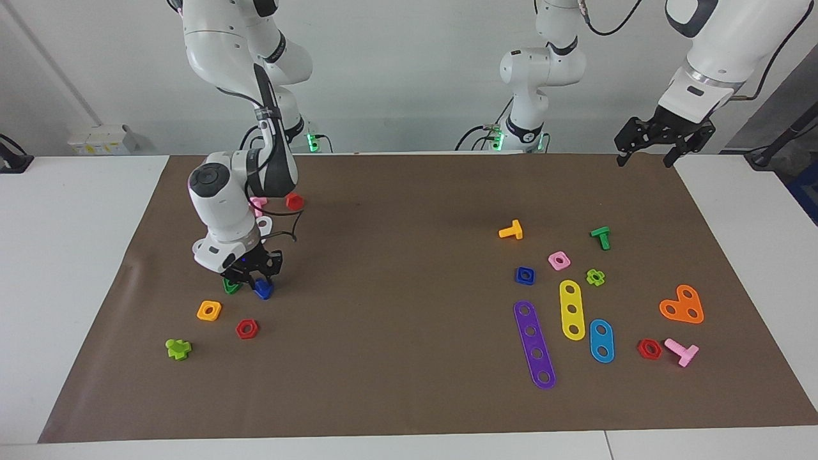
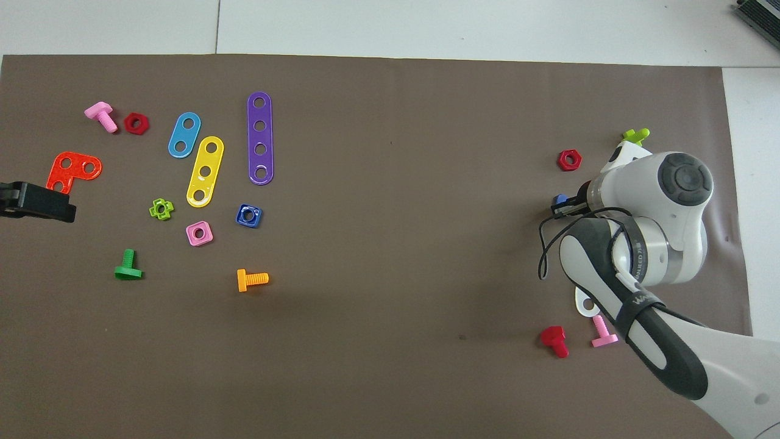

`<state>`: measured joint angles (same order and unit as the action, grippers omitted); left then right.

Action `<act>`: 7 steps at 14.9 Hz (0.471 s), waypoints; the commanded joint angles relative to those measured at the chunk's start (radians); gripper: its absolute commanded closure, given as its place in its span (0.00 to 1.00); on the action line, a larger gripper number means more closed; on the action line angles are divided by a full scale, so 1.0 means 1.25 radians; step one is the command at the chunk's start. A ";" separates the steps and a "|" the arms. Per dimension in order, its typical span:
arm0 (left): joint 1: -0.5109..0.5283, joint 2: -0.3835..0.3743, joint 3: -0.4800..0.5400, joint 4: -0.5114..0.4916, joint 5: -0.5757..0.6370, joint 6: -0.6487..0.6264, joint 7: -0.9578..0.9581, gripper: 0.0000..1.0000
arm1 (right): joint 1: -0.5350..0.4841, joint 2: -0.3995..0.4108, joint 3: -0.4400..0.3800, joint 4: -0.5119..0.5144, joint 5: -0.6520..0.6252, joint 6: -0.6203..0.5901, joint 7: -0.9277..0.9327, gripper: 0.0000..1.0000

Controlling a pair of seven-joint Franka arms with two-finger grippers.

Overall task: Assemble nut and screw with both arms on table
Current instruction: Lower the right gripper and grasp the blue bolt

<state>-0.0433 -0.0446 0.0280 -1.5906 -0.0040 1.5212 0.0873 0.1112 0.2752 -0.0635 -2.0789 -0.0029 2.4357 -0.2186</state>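
Observation:
The dark-blue screw [image 1: 262, 291] lies on the brown mat [image 1: 396, 255] of the table toward the right arm's end; only a sliver of it shows in the overhead view [image 2: 560, 199]. My right gripper [image 1: 254, 280] is down on it, covering its top, with a green triangular nut [image 1: 230, 287] beside it. The dark-blue nut [image 1: 524, 275] lies flat toward the left arm's end, also in the overhead view [image 2: 248, 216]. My left gripper [image 1: 664, 145] waits open and empty, raised over the mat's corner; it also shows in the overhead view [image 2: 36, 202].
Around the screw lie an orange nut [image 1: 209, 310], a red hex nut [image 1: 246, 329] and a lime cross piece [image 1: 177, 348]. A pink nut [image 1: 559, 260], an orange bolt [image 1: 512, 230], and purple [image 1: 535, 344] and yellow strips [image 1: 572, 309] lie around the blue nut.

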 commanded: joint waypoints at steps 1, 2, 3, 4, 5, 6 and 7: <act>0.010 -0.016 -0.004 -0.014 -0.004 -0.001 -0.005 0.00 | -0.008 -0.001 0.004 -0.007 0.021 0.019 -0.031 0.64; 0.010 -0.016 -0.004 -0.014 -0.004 -0.001 -0.005 0.00 | -0.008 0.001 0.003 -0.007 0.021 0.022 -0.029 0.64; 0.010 -0.016 -0.004 -0.014 -0.004 -0.001 -0.005 0.00 | -0.008 0.001 0.004 -0.007 0.021 0.028 -0.026 0.64; 0.010 -0.016 -0.004 -0.014 -0.004 -0.001 -0.005 0.00 | -0.008 0.001 0.004 -0.007 0.021 0.031 -0.026 0.64; 0.010 -0.016 -0.004 -0.014 -0.004 -0.001 -0.005 0.00 | -0.008 0.001 0.003 -0.007 0.021 0.031 -0.026 0.65; 0.010 -0.016 -0.004 -0.014 -0.004 -0.001 -0.005 0.00 | -0.008 0.001 0.004 -0.007 0.021 0.032 -0.026 0.66; 0.011 -0.016 -0.004 -0.014 -0.005 -0.001 -0.005 0.00 | -0.008 0.001 0.003 -0.007 0.021 0.032 -0.026 0.67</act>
<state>-0.0432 -0.0446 0.0280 -1.5906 -0.0040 1.5212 0.0873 0.1112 0.2757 -0.0635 -2.0789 -0.0029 2.4521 -0.2186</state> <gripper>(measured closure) 0.000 0.652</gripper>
